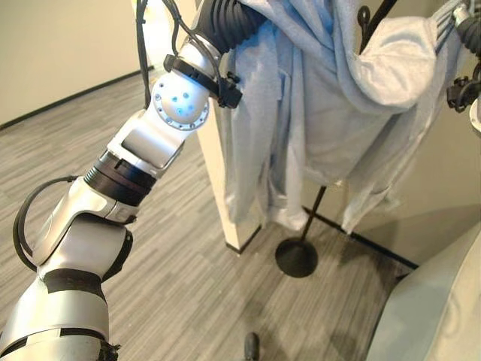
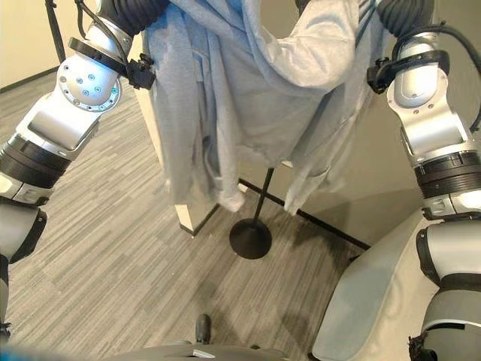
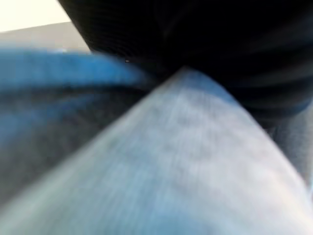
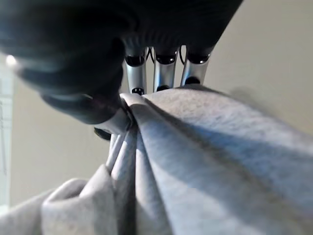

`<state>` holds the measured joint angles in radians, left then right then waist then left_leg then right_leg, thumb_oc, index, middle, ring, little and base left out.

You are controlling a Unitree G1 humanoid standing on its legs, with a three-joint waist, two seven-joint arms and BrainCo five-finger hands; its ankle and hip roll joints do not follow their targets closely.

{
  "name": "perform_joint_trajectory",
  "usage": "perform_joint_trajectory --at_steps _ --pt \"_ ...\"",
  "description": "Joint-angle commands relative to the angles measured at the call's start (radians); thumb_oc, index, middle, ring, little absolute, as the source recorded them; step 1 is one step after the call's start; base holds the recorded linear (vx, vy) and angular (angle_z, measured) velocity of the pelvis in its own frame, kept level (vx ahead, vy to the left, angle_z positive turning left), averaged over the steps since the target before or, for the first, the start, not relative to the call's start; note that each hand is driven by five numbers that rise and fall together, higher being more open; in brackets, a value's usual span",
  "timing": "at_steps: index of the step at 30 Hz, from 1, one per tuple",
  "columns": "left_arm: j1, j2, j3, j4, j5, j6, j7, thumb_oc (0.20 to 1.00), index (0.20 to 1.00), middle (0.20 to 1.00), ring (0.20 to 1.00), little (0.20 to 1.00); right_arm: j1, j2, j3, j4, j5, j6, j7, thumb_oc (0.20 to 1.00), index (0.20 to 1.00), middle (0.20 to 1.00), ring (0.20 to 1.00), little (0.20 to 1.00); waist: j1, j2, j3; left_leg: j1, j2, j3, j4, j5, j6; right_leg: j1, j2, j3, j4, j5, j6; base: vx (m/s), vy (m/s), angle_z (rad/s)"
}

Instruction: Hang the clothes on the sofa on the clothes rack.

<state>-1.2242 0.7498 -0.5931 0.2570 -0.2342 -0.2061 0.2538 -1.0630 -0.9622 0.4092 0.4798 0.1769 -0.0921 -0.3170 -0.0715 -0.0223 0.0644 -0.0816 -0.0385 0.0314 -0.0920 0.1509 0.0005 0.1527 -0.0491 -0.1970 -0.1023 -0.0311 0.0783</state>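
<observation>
While we are holding the grey garment (image 2: 255, 113) up against the clothes rack (image 2: 259, 203), our right hand (image 4: 146, 78) pinching its cloth and our left hand's grip hidden, it is risking sliding to the floor (image 2: 135, 248) if released unhooked.

Light grey hoodie (image 2: 255, 105) is held up in front of black clothes rack (image 2: 259, 199).

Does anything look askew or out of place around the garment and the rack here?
The grey garment hangs bunched and lopsided between the two hands in front of the clothes rack, one edge drooping lower than the rest. The right hand pinches a fold of it. Nothing looks torn or dropped.
</observation>
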Motion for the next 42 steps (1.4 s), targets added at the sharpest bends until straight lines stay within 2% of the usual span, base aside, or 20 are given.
perform_joint_trajectory --at_steps 1,4,12,18,25,31,42 --pt "-0.048 -0.007 -0.018 0.159 -0.065 -0.017 0.015 0.200 0.200 0.200 0.200 0.200 -0.147 -0.038 0.049 0.088 0.048 0.000 -0.008 0.200 0.200 0.200 0.200 0.200 0.049 -0.006 -0.061 0.142 0.094 0.028 0.005 -0.150 -0.110 -0.081 -0.041 0.004 0.015 0.024 0.113 0.00 0.000 0.00" --pt "-0.131 -0.014 -0.097 0.276 -0.073 -0.008 0.013 0.200 0.200 0.200 0.200 0.200 -0.271 -0.032 0.159 0.206 0.074 0.011 0.003 0.200 0.200 0.200 0.200 0.200 0.047 -0.005 -0.056 0.140 0.096 0.030 0.005 -0.150 -0.111 -0.086 -0.043 0.002 0.015 0.028 0.116 0.00 0.000 0.00" --pt "-0.198 -0.044 -0.178 0.419 -0.072 0.001 0.007 0.200 0.200 0.200 0.200 0.200 -0.394 0.017 0.276 0.362 0.098 0.027 0.020 0.200 0.200 0.200 0.200 0.200 0.043 0.002 -0.030 0.110 0.094 0.027 0.005 -0.139 -0.113 -0.122 -0.044 -0.002 0.015 0.042 0.122 -0.03 -0.008 -0.03" --pt "-0.235 -0.075 -0.223 0.492 -0.067 0.008 0.003 0.200 0.200 0.200 0.200 0.200 -0.432 0.049 0.316 0.453 0.099 0.039 0.028 0.200 0.200 0.200 0.200 0.200 0.039 0.008 -0.024 0.099 0.094 0.028 0.005 -0.135 -0.114 -0.135 -0.046 -0.004 0.015 0.046 0.126 -0.01 -0.003 0.02" --pt "-0.298 -0.114 -0.277 0.585 -0.061 0.015 0.001 0.200 0.200 0.200 0.200 0.200 -0.501 0.088 0.396 0.558 0.046 0.059 0.037 0.200 0.200 0.200 0.200 0.200 0.034 0.023 -0.010 0.077 0.089 0.027 0.005 -0.128 -0.117 -0.160 -0.049 -0.007 0.015 0.053 0.128 -0.01 -0.007 0.01" --pt "-0.374 -0.167 -0.354 0.709 -0.036 0.022 -0.009 0.200 0.200 0.200 0.200 0.200 -0.568 0.151 0.484 0.675 -0.025 0.079 0.051 0.200 0.200 0.200 0.200 0.200 0.029 0.049 0.010 0.037 0.084 0.023 0.005 -0.110 -0.118 -0.201 -0.054 -0.005 0.015 0.065 0.131 -0.04 -0.022 0.00" --pt "-0.407 -0.158 -0.362 0.719 -0.031 0.026 0.002 0.200 0.200 0.200 0.200 0.200 -0.568 0.142 0.479 0.708 -0.004 0.085 0.047 0.200 0.200 0.200 0.200 0.200 0.021 0.061 0.003 0.045 0.081 0.021 0.005 -0.116 -0.118 -0.189 -0.051 -0.008 0.015 0.058 0.128 0.02 -0.010 0.01"
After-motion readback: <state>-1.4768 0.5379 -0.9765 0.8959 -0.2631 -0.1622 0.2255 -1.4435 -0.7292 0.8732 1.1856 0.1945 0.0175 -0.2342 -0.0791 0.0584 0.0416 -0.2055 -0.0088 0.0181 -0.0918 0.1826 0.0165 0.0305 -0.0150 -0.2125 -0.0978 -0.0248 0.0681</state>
